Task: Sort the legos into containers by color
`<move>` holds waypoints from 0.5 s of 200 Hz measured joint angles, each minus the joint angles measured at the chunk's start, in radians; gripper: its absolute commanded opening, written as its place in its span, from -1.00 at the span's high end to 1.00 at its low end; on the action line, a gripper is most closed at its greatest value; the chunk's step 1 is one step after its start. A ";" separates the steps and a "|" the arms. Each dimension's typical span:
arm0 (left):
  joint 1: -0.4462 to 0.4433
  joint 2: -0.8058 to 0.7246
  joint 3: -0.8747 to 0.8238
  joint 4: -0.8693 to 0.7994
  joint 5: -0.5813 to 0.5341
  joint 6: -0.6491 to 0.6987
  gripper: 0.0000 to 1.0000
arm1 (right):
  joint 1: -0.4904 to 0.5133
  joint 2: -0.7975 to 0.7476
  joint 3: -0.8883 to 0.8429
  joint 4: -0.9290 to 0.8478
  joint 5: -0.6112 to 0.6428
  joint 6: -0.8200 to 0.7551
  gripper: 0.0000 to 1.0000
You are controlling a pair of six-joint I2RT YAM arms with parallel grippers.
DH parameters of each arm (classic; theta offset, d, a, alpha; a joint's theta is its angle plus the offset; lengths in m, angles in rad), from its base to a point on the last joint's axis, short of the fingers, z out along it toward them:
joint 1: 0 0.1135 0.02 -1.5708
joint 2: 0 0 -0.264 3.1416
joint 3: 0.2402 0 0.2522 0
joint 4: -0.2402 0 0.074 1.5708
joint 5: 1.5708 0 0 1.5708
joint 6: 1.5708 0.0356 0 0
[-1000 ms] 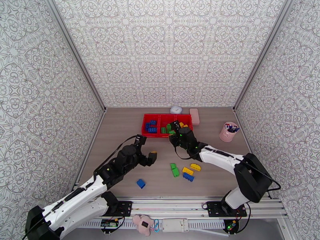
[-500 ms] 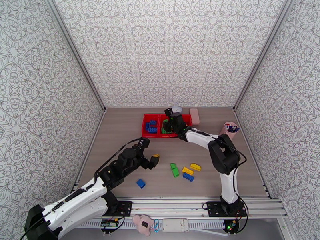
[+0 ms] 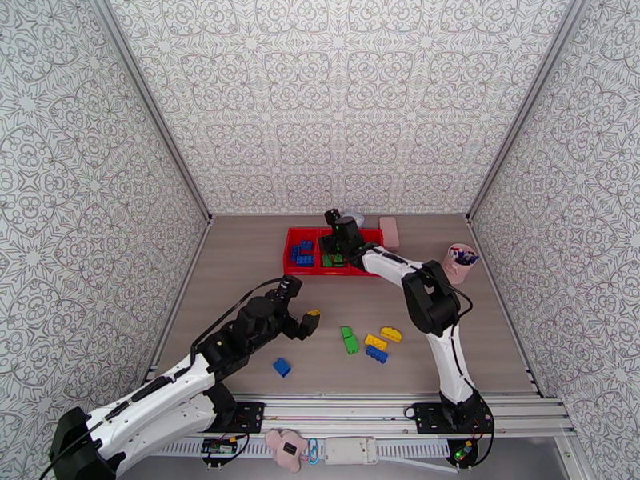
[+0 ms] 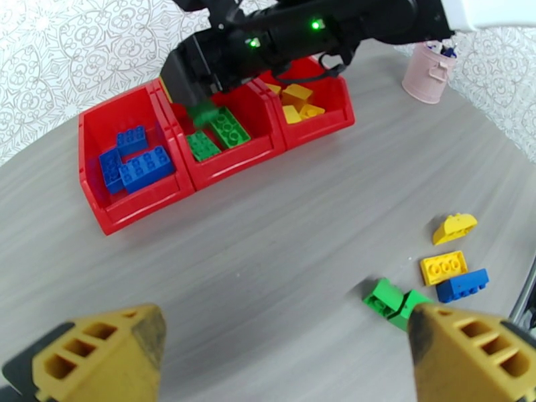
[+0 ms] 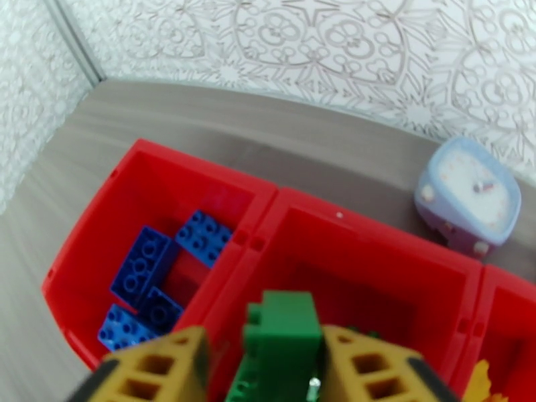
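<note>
Green brick [image 5: 280, 336] | long axis in line with right claw [image 5: 268, 363], tips parted | above middle bin [image 5: 402, 289] | left claw [image 4: 285, 356] spread, empty

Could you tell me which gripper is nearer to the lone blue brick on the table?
Left. The left gripper hangs just beyond the blue brick; the right gripper is far off, over the middle red bin.

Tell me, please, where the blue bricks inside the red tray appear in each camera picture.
Top external: blue bricks, upper centre, in the red tray's left compartment.
Left wrist: blue bricks, upper left, same compartment.
Right wrist: blue bricks, lower left, same compartment.
Shared landmark: the divider wall on the bricks' right side.
</note>
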 measured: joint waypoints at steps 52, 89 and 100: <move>-0.024 0.000 0.028 -0.098 -0.067 -0.076 -0.99 | 0.000 -0.197 -0.164 -0.003 -0.024 -0.027 -0.67; -0.053 0.000 0.039 -0.270 -0.177 -0.253 -0.99 | 0.005 -0.405 -0.358 0.040 -0.072 -0.067 -0.75; -0.074 0.000 0.048 -0.339 -0.213 -0.336 -0.99 | 0.009 -0.452 -0.408 0.051 -0.080 -0.080 -0.76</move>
